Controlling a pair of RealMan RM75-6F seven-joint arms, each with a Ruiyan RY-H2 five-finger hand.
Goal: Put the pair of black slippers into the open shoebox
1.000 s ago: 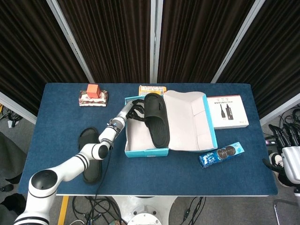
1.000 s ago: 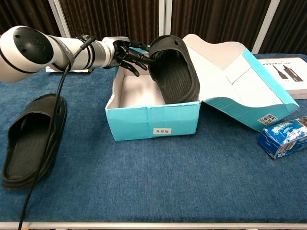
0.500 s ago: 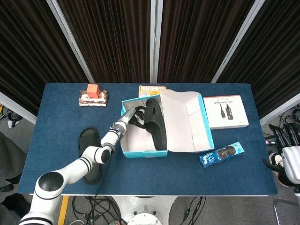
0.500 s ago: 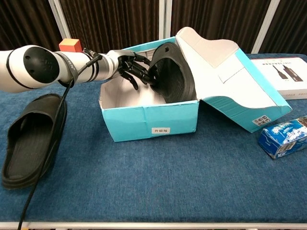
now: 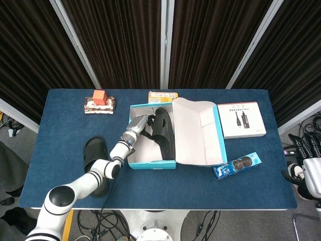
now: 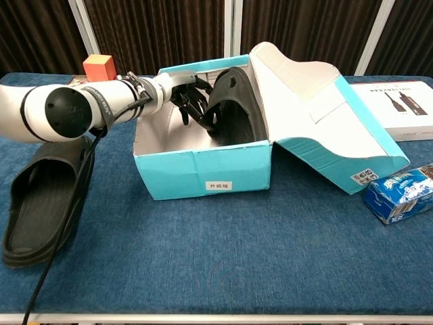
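Black rubber slipper (image 6: 233, 108) tilted inside open teal cardboard shoebox (image 6: 203, 176), gripped by left robot hand (image 6: 193, 101); second black slipper (image 6: 44, 203) left of shoebox on worktop.

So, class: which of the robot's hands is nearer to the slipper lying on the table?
Left. The left hand is inside the shoebox, just right of the slipper on the table; the right hand hangs beyond the table's far right edge.
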